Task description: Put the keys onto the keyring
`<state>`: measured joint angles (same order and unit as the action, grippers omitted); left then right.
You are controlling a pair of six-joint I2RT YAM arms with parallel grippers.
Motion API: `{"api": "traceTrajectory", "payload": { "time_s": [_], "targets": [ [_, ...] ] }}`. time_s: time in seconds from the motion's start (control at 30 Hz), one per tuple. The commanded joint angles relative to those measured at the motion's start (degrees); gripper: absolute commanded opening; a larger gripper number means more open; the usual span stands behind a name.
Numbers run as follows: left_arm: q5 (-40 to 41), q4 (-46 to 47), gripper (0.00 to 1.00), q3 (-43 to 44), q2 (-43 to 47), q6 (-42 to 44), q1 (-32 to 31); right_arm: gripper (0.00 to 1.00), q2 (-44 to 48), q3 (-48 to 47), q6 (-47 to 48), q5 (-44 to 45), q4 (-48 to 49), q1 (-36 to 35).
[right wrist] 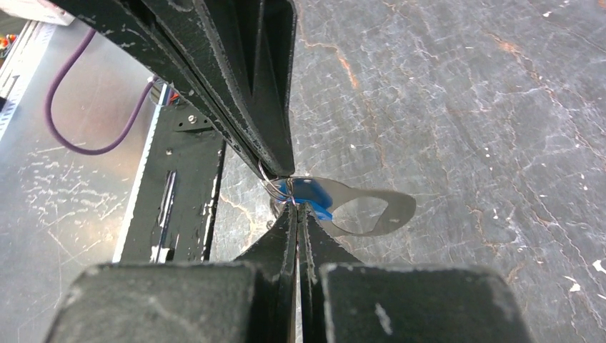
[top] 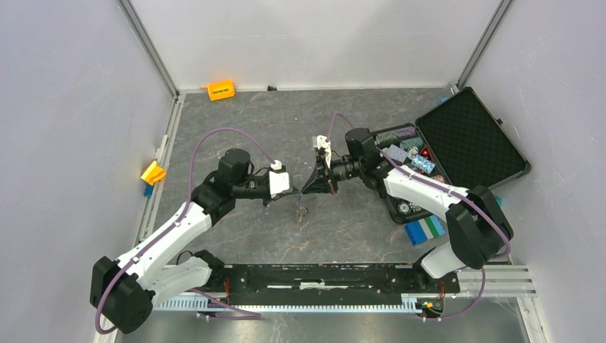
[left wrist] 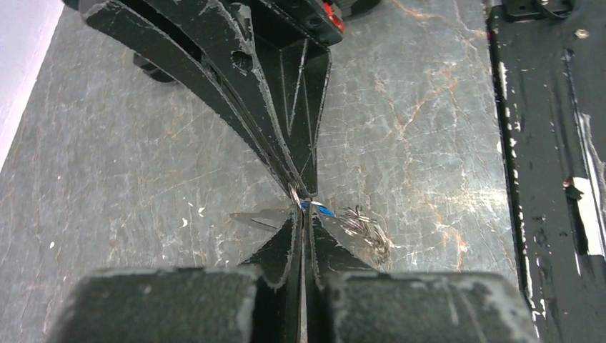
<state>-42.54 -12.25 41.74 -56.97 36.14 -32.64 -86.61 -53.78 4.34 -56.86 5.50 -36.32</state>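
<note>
Both grippers meet tip to tip above the middle of the table. My left gripper (top: 299, 193) (left wrist: 303, 209) is shut, pinching a thin wire ring, with the flat grey piece below the tips. My right gripper (top: 311, 187) (right wrist: 296, 207) is shut on a thin wire ring too, with the bright blue tag (right wrist: 307, 193) (left wrist: 323, 210) below the tips. A cluster of thin wire rings (left wrist: 364, 227) (top: 301, 211) dangles below the tips. The black-headed key cannot be made out.
An open black case (top: 472, 132) with poker chips lies at the right. A blue-and-white block (top: 425, 230) sits in front of it. An orange block (top: 221, 90) lies at the back wall, a yellow one (top: 153, 173) at the left edge. The black base rail (top: 321, 275) runs along the near edge.
</note>
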Motion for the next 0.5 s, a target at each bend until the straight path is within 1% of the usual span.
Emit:
{"api": "traceTrajectory", "payload": {
  "time_s": [0.0,0.47],
  "targets": [
    [-9.1,-3.2,0.02,3.1,1.5,6.0,-0.1,0.0,2.1,0.1,4.6,0.1,0.1,0.0],
    [-12.6,-3.6,0.02,2.6,1.5,6.7,0.7,0.06,2.8,0.3,5.4,-4.3,0.5,-0.1]
  ]
}}
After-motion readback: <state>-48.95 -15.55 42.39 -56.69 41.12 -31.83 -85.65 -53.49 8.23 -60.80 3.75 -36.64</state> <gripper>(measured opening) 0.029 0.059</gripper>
